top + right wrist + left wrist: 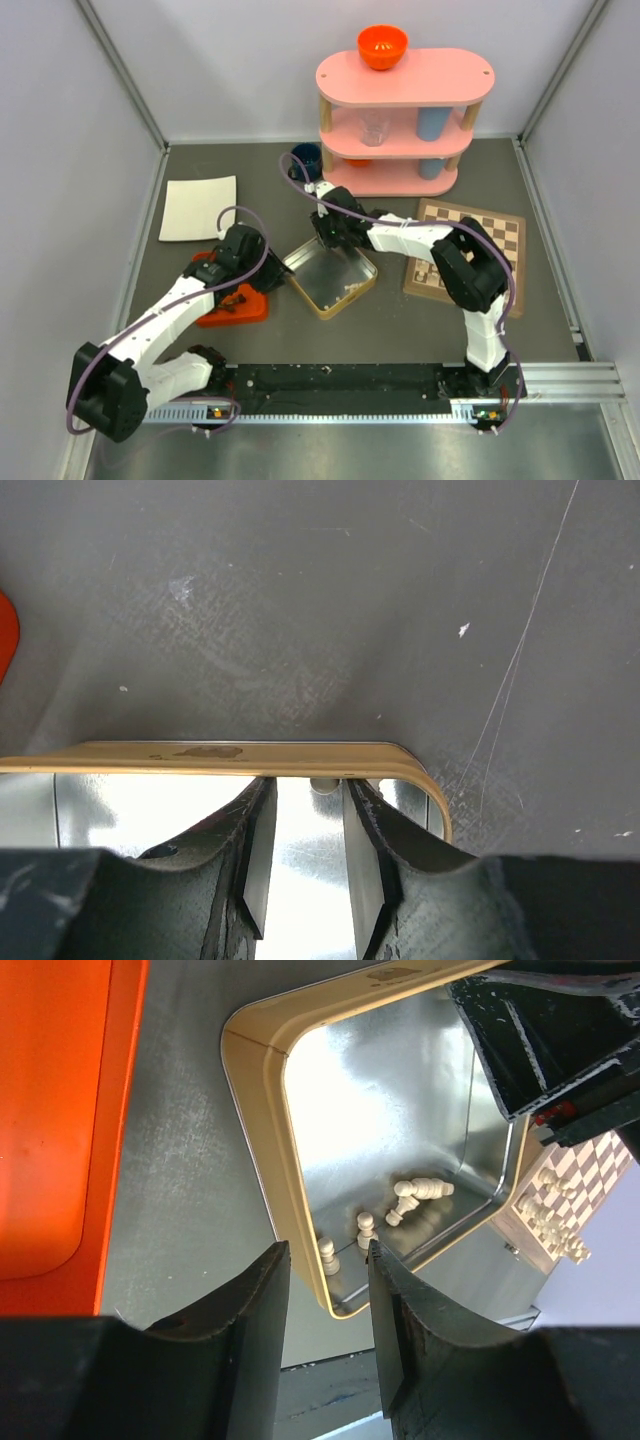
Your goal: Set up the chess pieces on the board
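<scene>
In the overhead view, a square silver metal tin (318,272) with a cream rim sat on the grey table (400,335), between a flat orange tray (247,306) and a checked wooden chessboard (470,240). The left gripper (268,275) hung over the tin's left corner, above the tray's far end. The right gripper (328,236) reached across from the board side to the tin's far edge. Behind them stood a pink three-tier shelf (405,78) with an orange bowl (382,46) on top, and a white sheet (198,207) lay far left.

In the left wrist view, the left gripper (325,1250) had its jaws parted and gripped nothing; the tin's corner showed below the gap. A few pale cream chess pieces (420,1192) lay and stood in that corner of the tin (400,1080). More pale pieces stood on the chessboard (585,1165) beyond it. The orange tray (50,1110) filled the left side.

In the right wrist view, the right gripper (308,785) hung just inside the tin's rim (150,757), its jaws apart with bright metal visible between them. A small pale rounded thing sat at the tips, too small to identify, and the fingers (365,840) did not visibly clamp it. Bare table (300,610) lay beyond.
</scene>
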Motion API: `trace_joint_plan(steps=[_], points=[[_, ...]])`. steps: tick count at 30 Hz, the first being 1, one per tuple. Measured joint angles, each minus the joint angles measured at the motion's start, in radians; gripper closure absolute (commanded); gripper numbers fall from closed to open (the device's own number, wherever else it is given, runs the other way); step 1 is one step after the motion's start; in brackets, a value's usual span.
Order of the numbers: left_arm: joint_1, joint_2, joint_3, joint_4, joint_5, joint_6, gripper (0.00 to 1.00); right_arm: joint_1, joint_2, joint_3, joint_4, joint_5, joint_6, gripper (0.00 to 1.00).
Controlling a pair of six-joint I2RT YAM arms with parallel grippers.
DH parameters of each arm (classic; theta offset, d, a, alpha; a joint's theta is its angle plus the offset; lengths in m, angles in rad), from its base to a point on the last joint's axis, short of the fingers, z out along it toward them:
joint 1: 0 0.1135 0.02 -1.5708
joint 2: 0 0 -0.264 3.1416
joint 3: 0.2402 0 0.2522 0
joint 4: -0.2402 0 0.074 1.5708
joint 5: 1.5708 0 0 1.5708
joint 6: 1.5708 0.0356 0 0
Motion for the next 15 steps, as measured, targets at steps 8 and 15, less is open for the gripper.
trace_joint_plan(steps=[8,15], points=[[0.0,-0.049,-0.017,0.013,-0.001,0.006,0.58,0.012,0.009,-0.002,0.028,0.041,-0.001,0.69],[0.0,-0.076,-0.032,0.012,-0.004,0.008,0.58,0.012,0.029,-0.002,0.036,0.053,-0.003,0.69]])
